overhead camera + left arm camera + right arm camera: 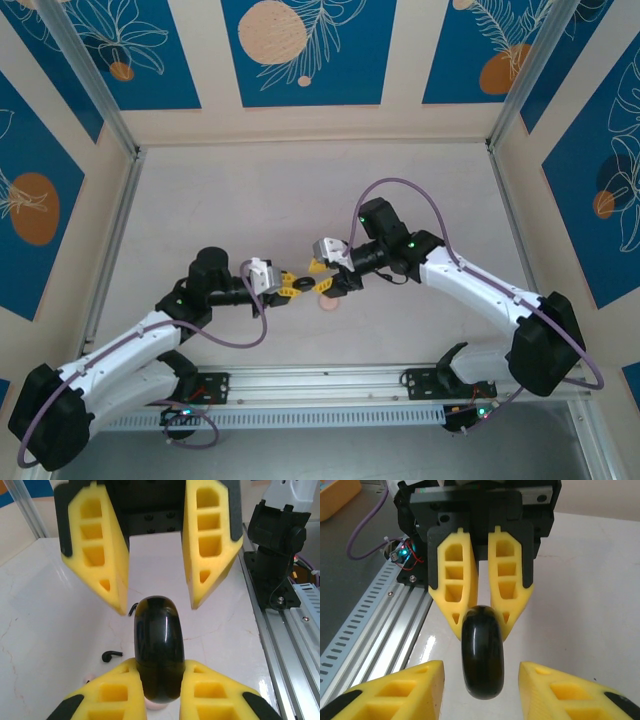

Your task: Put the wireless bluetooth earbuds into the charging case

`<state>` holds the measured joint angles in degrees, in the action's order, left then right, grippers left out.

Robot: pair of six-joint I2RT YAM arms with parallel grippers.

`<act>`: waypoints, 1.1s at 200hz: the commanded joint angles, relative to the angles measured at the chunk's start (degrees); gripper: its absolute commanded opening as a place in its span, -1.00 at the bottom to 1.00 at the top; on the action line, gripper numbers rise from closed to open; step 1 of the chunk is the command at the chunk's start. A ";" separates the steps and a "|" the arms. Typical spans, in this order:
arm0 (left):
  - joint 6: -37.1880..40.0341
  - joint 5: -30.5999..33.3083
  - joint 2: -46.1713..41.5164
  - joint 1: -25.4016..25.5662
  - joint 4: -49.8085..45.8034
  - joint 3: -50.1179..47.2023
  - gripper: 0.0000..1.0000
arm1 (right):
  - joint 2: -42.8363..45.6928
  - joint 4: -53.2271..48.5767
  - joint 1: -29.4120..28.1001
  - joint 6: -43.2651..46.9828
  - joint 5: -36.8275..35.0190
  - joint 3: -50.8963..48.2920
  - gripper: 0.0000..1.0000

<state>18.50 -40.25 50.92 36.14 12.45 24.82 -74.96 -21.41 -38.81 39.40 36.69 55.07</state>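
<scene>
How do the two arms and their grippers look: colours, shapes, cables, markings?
The left arm and right arm have white links with black joints. A loose purple cable loops along each, and a small green light glows on each. The left gripper and right gripper each carry two yellow wedge-shaped fingers with hollow rectangular cells and black backs.

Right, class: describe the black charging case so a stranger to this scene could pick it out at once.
Start near the middle of the pale table. There the left gripper clamps the black case, a glossy round disc standing on edge between yellow fingers. Its neighbours differ: the pink case is pale, and the black earbud is tiny and stemmed.
</scene>
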 commanded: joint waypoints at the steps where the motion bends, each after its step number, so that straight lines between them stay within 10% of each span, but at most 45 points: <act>1: -0.71 -1.99 -1.47 0.32 2.31 -0.10 -0.73 | -1.59 -0.56 0.01 -0.46 3.28 1.50 -0.16; 85: -0.62 -1.21 -1.17 0.33 2.26 -0.21 -0.67 | -1.56 -0.87 -0.24 -0.03 4.08 2.06 -0.82; 111: -0.26 -0.20 -0.93 0.33 1.76 -0.13 -0.24 | -1.06 -2.14 -0.44 0.53 -0.07 2.38 -0.84; 220: 0.23 -1.67 1.92 0.37 -1.02 1.81 -0.30 | -1.41 -5.20 -3.29 2.75 -6.88 4.43 -0.84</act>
<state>18.13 -40.42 53.10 36.14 12.12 24.88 -76.95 -25.10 -41.69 40.75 29.78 57.54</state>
